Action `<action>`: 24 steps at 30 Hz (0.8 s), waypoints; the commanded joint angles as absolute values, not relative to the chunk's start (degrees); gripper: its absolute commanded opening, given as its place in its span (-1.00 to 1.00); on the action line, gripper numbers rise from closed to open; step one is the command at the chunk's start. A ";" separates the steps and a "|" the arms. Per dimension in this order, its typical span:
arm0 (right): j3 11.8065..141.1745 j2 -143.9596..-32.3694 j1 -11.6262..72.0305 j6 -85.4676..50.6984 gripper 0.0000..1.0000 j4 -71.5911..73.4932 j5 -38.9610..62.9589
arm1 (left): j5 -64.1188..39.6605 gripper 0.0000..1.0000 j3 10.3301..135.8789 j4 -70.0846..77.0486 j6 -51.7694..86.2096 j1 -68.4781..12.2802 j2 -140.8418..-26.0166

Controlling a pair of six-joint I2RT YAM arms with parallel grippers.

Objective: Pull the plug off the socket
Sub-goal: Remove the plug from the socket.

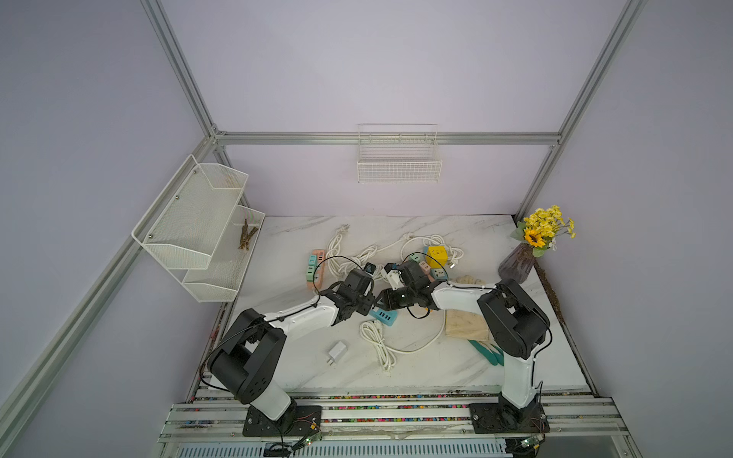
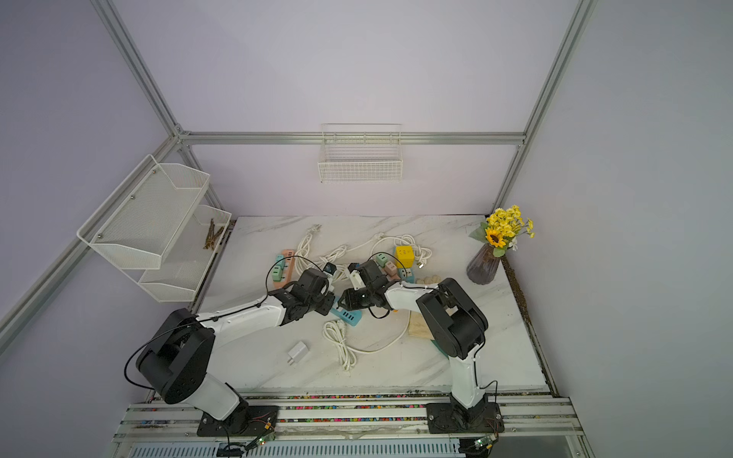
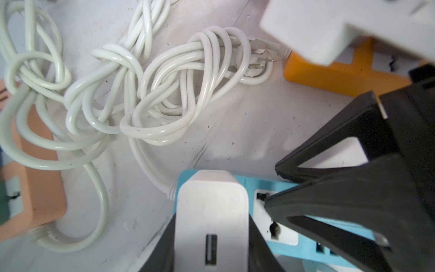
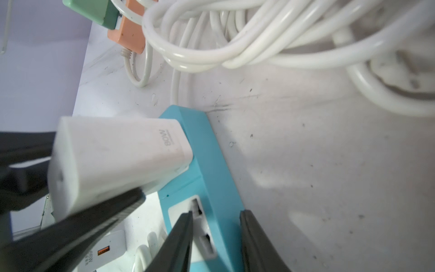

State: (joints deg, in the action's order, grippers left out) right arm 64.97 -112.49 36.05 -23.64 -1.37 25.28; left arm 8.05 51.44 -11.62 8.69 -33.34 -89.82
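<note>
Plug [image 4: 113,160] wattage print: right wrist only.

I work from four cameras. In both top views I look from high above the front edge of the desk [image 1: 436,368], down and toward its back edge. I sit far enough off to take in the whole desk, and the pair overlap almost entirely. The left wrist camera sits very near the blue power strip [image 3: 259,183], facing the end of the white charger [image 3: 211,212]. The right wrist camera, just as near and low over the desk, faces the same strip [image 4: 211,164] and charger [image 4: 117,150] from the charger's side.
</note>
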 commanded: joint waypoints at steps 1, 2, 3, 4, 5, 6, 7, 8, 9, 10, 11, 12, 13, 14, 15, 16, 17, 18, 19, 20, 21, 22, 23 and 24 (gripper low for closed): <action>64.40 -116.17 36.52 -23.38 -0.26 -7.40 21.12 | -4.85 -0.36 50.97 -5.75 18.38 -30.16 -84.27; 64.42 -116.27 36.55 -23.38 -0.26 -7.51 21.01 | -6.22 -0.36 50.33 -4.96 19.43 -29.33 -83.90; 64.59 -116.34 36.53 -23.38 -0.26 -7.56 20.93 | -6.66 -0.36 50.04 -4.76 19.95 -29.04 -83.72; 64.60 -116.51 36.52 -23.38 -0.26 -7.51 20.92 | -6.81 -0.37 50.07 -4.75 19.15 -29.06 -83.59; 64.68 -116.54 36.54 -23.38 -0.26 -7.64 20.87 | -7.73 -0.38 50.29 -4.79 16.62 -29.25 -83.67; 64.73 -116.70 36.60 -23.38 -0.26 -7.80 20.86 | -6.27 -0.38 50.52 -5.28 15.49 -29.85 -83.61; 64.83 -116.83 36.61 -23.37 -0.26 -7.83 20.86 | -3.26 -0.39 50.70 -5.86 13.85 -31.16 -83.42; 64.82 -116.89 36.60 -23.38 -0.26 -7.82 20.87 | 0.88 -0.39 50.92 -6.51 11.63 -32.75 -83.17; 64.86 -116.90 36.64 -23.38 -0.26 -7.94 20.81 | 3.89 -0.39 51.18 -7.28 9.45 -33.96 -83.01; 64.94 -117.01 36.71 -23.29 -0.27 -7.99 20.75 | 7.05 -0.39 51.47 -8.01 8.10 -35.13 -82.84; 64.97 -117.06 36.68 -23.29 -0.27 -8.09 20.66 | 9.43 -0.39 51.59 -8.41 7.09 -35.96 -82.63; 65.02 -117.11 36.66 -23.25 -0.27 -8.14 20.54 | 10.65 -0.39 51.59 -8.60 6.58 -36.37 -82.26; 65.12 -117.17 36.65 -23.16 -0.27 -8.24 20.50 | 11.59 -0.39 51.43 -8.57 6.38 -36.54 -81.80; 65.21 -117.33 36.68 -23.16 -0.27 -8.35 20.35 | 12.39 -0.39 51.25 -8.61 6.33 -36.63 -81.56; 65.26 -117.34 36.79 -23.07 -0.27 -8.46 20.23 | 12.75 -0.39 51.09 -8.56 6.16 -36.74 -81.49; 65.35 -117.42 36.81 -23.09 -0.27 -8.57 20.13 | 13.22 -0.39 50.94 -8.61 5.82 -36.90 -79.73; 65.39 -117.54 36.74 -23.03 -0.27 -8.66 20.05 | 13.03 -0.39 50.76 -8.47 5.66 -37.08 -78.99; 65.45 -117.59 36.81 -22.98 -0.27 -8.78 19.83 | 12.88 -0.39 50.40 -8.00 5.50 -37.24 -78.51; 65.55 -117.73 36.75 -22.87 -0.27 -8.92 19.63 | 12.66 -0.39 49.92 -7.29 5.28 -37.33 -78.02; 65.65 -117.86 36.76 -22.77 -0.27 -9.13 19.39 | 12.82 -0.39 49.43 -6.69 5.72 -37.29 -77.51; 65.78 -117.90 36.82 -22.68 -0.28 -9.38 19.19 | 13.73 -0.38 49.07 -6.52 7.08 -37.27 -77.23; 65.80 -117.78 36.91 -22.54 -0.28 -9.51 19.05 | 14.08 -0.38 48.72 -6.32 7.97 -37.27 -76.82; 65.74 -117.64 36.88 -22.53 -0.28 -9.45 19.05 | 14.15 -0.38 48.45 -6.17 8.56 -37.22 -76.41; 65.73 -117.43 36.83 -22.43 -0.28 -9.45 18.99 | 14.02 -0.38 48.35 -6.15 8.89 -37.18 -76.15</action>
State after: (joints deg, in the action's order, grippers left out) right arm 66.96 -113.69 36.60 -23.24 -2.72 25.17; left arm 12.62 48.86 -9.32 7.14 -37.36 -77.71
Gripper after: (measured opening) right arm 0.362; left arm 0.345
